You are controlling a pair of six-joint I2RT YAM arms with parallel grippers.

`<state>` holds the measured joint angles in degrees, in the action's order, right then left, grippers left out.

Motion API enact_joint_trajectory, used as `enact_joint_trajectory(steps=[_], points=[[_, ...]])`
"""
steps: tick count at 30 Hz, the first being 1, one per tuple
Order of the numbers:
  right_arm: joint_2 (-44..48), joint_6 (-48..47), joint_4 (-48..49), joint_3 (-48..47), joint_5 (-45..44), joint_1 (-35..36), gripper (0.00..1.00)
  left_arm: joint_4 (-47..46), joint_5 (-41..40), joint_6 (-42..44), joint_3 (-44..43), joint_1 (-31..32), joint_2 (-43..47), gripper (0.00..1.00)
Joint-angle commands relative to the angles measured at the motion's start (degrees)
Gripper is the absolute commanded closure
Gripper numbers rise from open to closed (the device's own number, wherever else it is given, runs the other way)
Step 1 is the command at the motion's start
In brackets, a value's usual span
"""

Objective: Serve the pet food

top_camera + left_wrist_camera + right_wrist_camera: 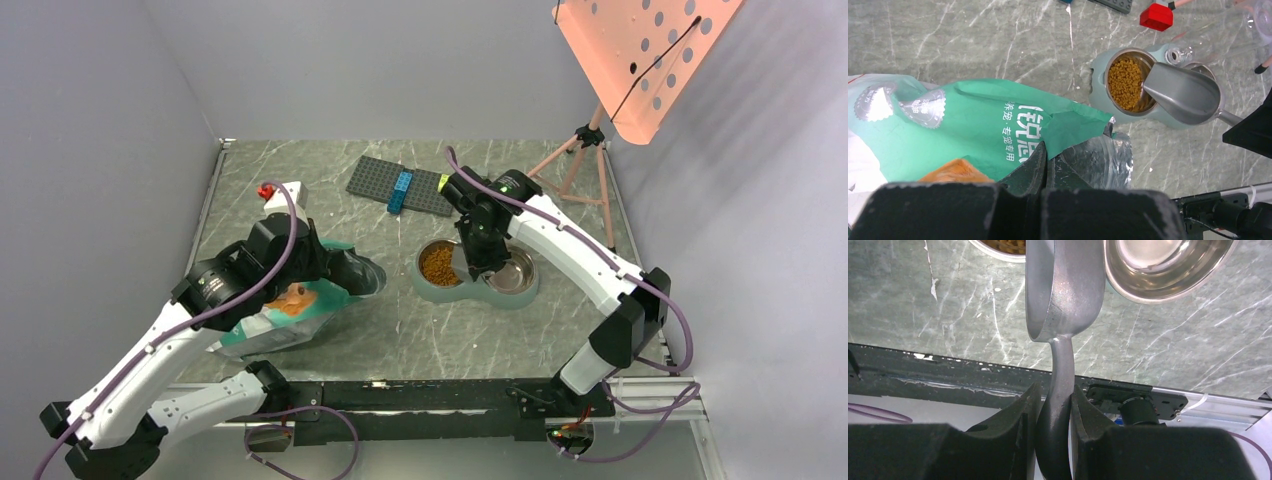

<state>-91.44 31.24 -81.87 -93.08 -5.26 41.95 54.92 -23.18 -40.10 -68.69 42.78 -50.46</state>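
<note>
Orange-brown pet food fills the left bowl of the grey-green twin dish; it also shows in the left wrist view. The right bowl is bare steel. My right gripper is shut on the handle of the metal scoop, whose cup hangs tilted over the dish between the two bowls. My left gripper is shut on the open edge of the teal-and-white pouch, which lies at the left. The pouch's silver lining shows at the mouth.
A dark grey baseplate with a blue brick lies behind the dish. A red-and-white camera sits on my left wrist. A pink tripod with a perforated board stands at the back right. Grey walls enclose the table.
</note>
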Motion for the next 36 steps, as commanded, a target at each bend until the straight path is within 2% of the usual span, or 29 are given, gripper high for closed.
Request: enact_joint_trajectory(steps=[1, 4, 7, 13, 18, 28, 36], points=[[3.8, -1.0, -1.4, -2.3, -2.7, 0.2, 1.0, -5.9, 2.4, -0.8, -3.0, 0.0, -0.5, 1.0], [7.0, -3.7, 1.0, -2.0, -1.2, 0.2, 1.0, -5.7, 3.5, -2.1, -2.7, 0.1, -1.4, 1.0], [13.3, -5.6, 6.1, 0.6, 4.5, -0.9, 1.0, -7.0, 4.6, -3.1, -1.3, 0.0, -1.4, 1.0], [24.1, -9.2, 14.8, 3.6, 25.3, -1.5, 1.0, -5.9, 5.8, -2.3, -0.8, 0.0, -2.7, 1.0], [27.5, -9.7, 17.3, 5.8, 39.2, -1.1, 1.0, -5.1, 8.5, -0.3, -1.2, 0.0, -4.0, 1.0], [19.3, -7.2, 24.8, 8.5, 40.6, 3.5, 1.0, -8.2, 13.0, 1.4, -1.5, 0.0, -3.1, 1.0], [6.2, -5.5, 21.7, 2.6, 34.0, 7.6, 1.0, -12.8, 16.0, -2.6, 0.6, 1.3, -2.1, 1.0]])
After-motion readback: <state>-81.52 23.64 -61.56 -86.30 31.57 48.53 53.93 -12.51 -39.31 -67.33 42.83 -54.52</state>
